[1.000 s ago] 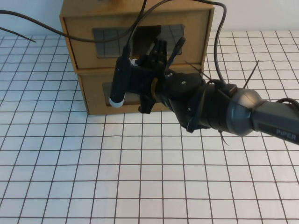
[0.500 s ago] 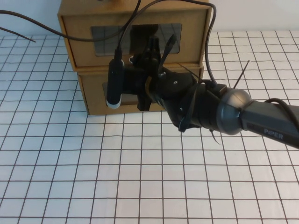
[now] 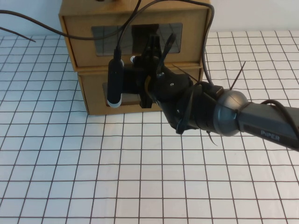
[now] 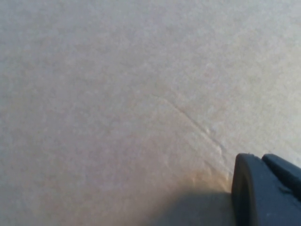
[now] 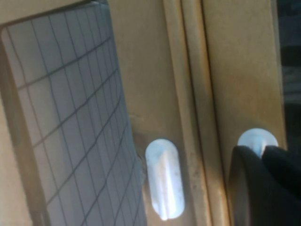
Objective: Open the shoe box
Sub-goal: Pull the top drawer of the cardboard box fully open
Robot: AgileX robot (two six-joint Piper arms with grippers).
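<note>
**A:** High view first. Where are the boxes?

**B:** At the far edge of the gridded table (image 3: 140, 177); two cardboard ones, stacked; the upper shoe box (image 3: 79, 25) sits squarely on the lower shoe box (image 3: 93, 98); each front has a window, and both fronts look closed.

**A:** And the right arm?

**B:** It reaches in from the right, over the table; the right gripper (image 3: 157, 45) is up against the box fronts, near the seam where the two boxes meet; a black wrist camera (image 3: 115, 81) with a white tip hangs in front of the lower window.

**A:** How do its fingers stand?

**B:** The right wrist view shows them best: the two dark fingers lie together, their tips at a small white round tab (image 5: 256, 138) on the upper front; whether they actually pinch that tab I cannot tell; a white oval tab (image 5: 162, 179) sits on the lower front just beside it, apart from the fingers.

**A:** The left gripper?

**B:** The left gripper (image 4: 261, 162) is out of the high view; its own camera shows only a dark part of it, close against a plain brown, cardboard-like surface; open or closed — I cannot tell.
</note>
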